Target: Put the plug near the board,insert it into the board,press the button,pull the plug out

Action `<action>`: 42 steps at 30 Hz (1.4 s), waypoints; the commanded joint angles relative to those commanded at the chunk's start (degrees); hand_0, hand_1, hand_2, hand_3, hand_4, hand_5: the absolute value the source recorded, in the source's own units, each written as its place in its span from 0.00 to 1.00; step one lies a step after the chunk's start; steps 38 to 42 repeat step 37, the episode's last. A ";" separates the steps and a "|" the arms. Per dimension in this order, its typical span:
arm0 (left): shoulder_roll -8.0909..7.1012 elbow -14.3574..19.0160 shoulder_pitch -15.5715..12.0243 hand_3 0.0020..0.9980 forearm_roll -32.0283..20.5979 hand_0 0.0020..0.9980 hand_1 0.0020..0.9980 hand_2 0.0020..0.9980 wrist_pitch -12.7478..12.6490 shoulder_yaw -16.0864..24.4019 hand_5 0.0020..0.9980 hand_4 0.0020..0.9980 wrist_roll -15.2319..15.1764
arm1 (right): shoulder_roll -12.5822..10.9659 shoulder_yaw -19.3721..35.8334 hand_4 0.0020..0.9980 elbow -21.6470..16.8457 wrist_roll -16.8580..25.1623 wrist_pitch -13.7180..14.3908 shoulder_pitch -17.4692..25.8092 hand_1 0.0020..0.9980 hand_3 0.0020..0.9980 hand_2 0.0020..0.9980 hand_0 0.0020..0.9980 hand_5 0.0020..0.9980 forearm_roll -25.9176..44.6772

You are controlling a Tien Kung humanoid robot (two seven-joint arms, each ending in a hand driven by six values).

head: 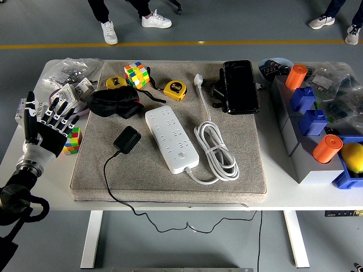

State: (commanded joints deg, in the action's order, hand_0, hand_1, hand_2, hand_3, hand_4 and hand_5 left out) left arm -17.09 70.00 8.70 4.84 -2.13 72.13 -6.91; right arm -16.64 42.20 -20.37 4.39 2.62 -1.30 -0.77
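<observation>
While the left hand (45,127) is waiting with fingers spread wide, holding nothing, the black plug (127,139) is lying off to its right.

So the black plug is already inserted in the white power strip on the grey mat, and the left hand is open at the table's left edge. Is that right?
Not quite. In the head view the black plug lies loose on the grey mat, left of the white power strip, not inserted in it. The rest holds: the left hand is open at the table's left edge.
</observation>
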 joint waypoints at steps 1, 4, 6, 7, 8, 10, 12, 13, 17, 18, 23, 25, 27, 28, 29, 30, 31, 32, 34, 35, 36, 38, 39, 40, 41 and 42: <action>0.00 0.06 -0.06 0.62 0.06 0.41 0.50 0.57 0.00 0.01 0.64 1.00 0.04 | 0.01 -0.12 0.76 0.09 -0.02 0.01 -0.01 0.64 0.49 0.56 0.59 0.49 0.15; 0.01 0.25 -0.19 0.62 0.61 0.41 0.50 0.57 0.01 0.06 0.64 1.00 0.12 | 0.01 -0.47 0.76 0.27 -0.07 0.00 -0.02 0.64 0.49 0.56 0.59 0.49 0.54; 0.05 0.32 -0.16 0.62 0.66 0.41 0.50 0.57 0.02 0.15 0.64 1.00 0.16 | -0.01 -0.72 0.76 0.36 -0.10 -0.01 -0.09 0.64 0.49 0.56 0.59 0.49 0.72; 0.08 0.41 -0.08 0.62 0.74 0.41 0.50 0.57 -0.01 0.19 0.64 1.00 0.17 | -0.02 -0.71 0.76 0.38 -0.12 -0.01 -0.12 0.64 0.49 0.56 0.59 0.49 0.77; 0.09 0.47 -0.04 0.62 0.80 0.41 0.50 0.57 -0.01 0.20 0.64 1.00 0.18 | -0.02 -0.72 0.76 0.41 -0.12 0.00 -0.15 0.64 0.49 0.56 0.59 0.49 0.79; 0.12 0.55 0.07 0.62 0.93 0.41 0.50 0.57 0.01 0.23 0.64 1.00 0.19 | -0.07 -0.68 0.76 0.42 -0.15 0.04 -0.22 0.64 0.49 0.56 0.59 0.49 0.79; 0.13 0.54 0.21 0.62 0.94 0.41 0.50 0.57 0.01 0.23 0.64 1.00 0.21 | -0.13 -0.68 0.76 0.39 -0.18 0.07 -0.33 0.64 0.49 0.56 0.59 0.49 0.72; 0.12 0.53 0.24 0.62 0.93 0.41 0.50 0.57 0.01 0.23 0.63 1.00 0.21 | -0.14 -0.63 0.76 0.36 -0.18 0.09 -0.34 0.64 0.49 0.56 0.59 0.49 0.67; 0.24 0.47 0.28 0.62 0.88 0.41 0.50 0.57 -0.02 0.51 0.63 1.00 0.23 | -0.17 -0.41 0.76 0.25 -0.13 0.12 -0.34 0.64 0.49 0.56 0.59 0.49 0.45; 0.27 0.44 0.30 0.62 0.95 0.41 0.50 0.57 -0.02 0.52 0.63 1.00 0.25 | -0.15 -0.49 0.76 0.28 -0.15 0.08 -0.31 0.64 0.49 0.56 0.59 0.49 0.48; 0.22 0.37 0.45 0.62 1.10 0.41 0.50 0.57 -0.07 0.39 0.63 1.00 0.17 | -0.09 -0.52 0.76 0.30 -0.16 0.11 -0.28 0.64 0.49 0.56 0.59 0.49 0.44; 0.17 0.47 0.47 0.62 1.08 0.40 0.50 0.57 -0.09 0.43 0.63 1.00 0.19 | -0.10 -0.38 0.76 0.20 -0.11 0.15 -0.31 0.64 0.49 0.56 0.59 0.49 0.31; 0.17 0.54 0.61 0.62 1.08 0.40 0.50 0.57 -0.09 0.36 0.63 1.00 0.19 | -0.15 -0.14 0.76 0.09 -0.10 0.19 -0.35 0.64 0.49 0.56 0.59 0.49 0.07; 0.17 0.57 0.64 0.62 1.08 0.40 0.50 0.57 -0.09 0.34 0.63 1.00 0.19 | -0.16 -0.07 0.76 0.07 -0.10 0.21 -0.35 0.64 0.49 0.56 0.59 0.49 0.02; 0.16 0.67 0.70 0.62 1.22 0.40 0.50 0.57 -0.08 0.27 0.63 1.00 0.23 | -0.19 0.03 0.76 0.03 -0.09 0.23 -0.35 0.64 0.49 0.56 0.59 0.49 -0.03; 0.15 0.71 0.78 0.62 1.37 0.40 0.50 0.57 -0.10 0.20 0.63 1.00 0.23 | -0.22 0.02 0.76 0.04 -0.11 0.23 -0.36 0.64 0.49 0.56 0.59 0.49 -0.04; 0.13 0.72 0.83 0.61 1.41 0.40 0.50 0.57 -0.11 0.16 0.63 1.00 0.23 | -0.23 -0.02 0.76 0.06 -0.12 0.23 -0.36 0.64 0.49 0.57 0.59 0.50 -0.02; 0.13 0.71 0.84 0.61 1.43 0.40 0.50 0.57 -0.09 0.17 0.63 1.00 0.23 | -0.23 -0.05 0.76 0.06 -0.12 0.23 -0.36 0.64 0.49 0.57 0.59 0.50 -0.03; 0.14 0.64 0.77 0.61 1.45 0.40 0.50 0.57 -0.06 0.25 0.63 1.00 0.23 | -0.25 -0.09 0.76 -0.02 -0.09 0.23 -0.35 0.64 0.49 0.57 0.59 0.50 -0.13; 0.15 0.52 0.77 0.61 1.45 0.40 0.50 0.57 -0.05 0.25 0.63 1.00 0.24 | -0.27 -0.08 0.76 -0.07 -0.05 0.25 -0.35 0.64 0.49 0.57 0.59 0.50 -0.18; 0.14 0.36 0.76 0.61 1.48 0.40 0.50 0.57 -0.03 0.21 0.63 1.00 0.23 | -0.32 -0.04 0.76 -0.14 -0.01 0.27 -0.34 0.64 0.49 0.57 0.59 0.50 -0.27; 0.15 0.01 0.79 0.61 1.50 0.40 0.50 0.57 0.04 0.03 0.63 1.00 0.24 | -0.40 -0.03 0.76 -0.20 0.03 0.27 -0.32 0.64 0.49 0.57 0.59 0.50 -0.31; 0.15 0.01 0.79 0.61 1.50 0.40 0.50 0.57 0.04 0.03 0.63 1.00 0.24 | -0.40 -0.03 0.76 -0.20 0.03 0.27 -0.32 0.64 0.49 0.57 0.59 0.50 -0.31; 0.15 0.01 0.79 0.61 1.50 0.40 0.50 0.57 0.04 0.03 0.63 1.00 0.24 | -0.40 -0.03 0.76 -0.20 0.03 0.27 -0.32 0.64 0.49 0.57 0.59 0.50 -0.31; 0.15 0.01 0.79 0.61 1.50 0.40 0.50 0.57 0.04 0.03 0.63 1.00 0.24 | -0.40 -0.03 0.76 -0.20 0.03 0.27 -0.32 0.64 0.49 0.57 0.59 0.50 -0.31; 0.15 0.01 0.79 0.61 1.50 0.40 0.50 0.57 0.04 0.03 0.63 1.00 0.24 | -0.40 -0.03 0.76 -0.20 0.03 0.27 -0.32 0.64 0.49 0.57 0.59 0.50 -0.31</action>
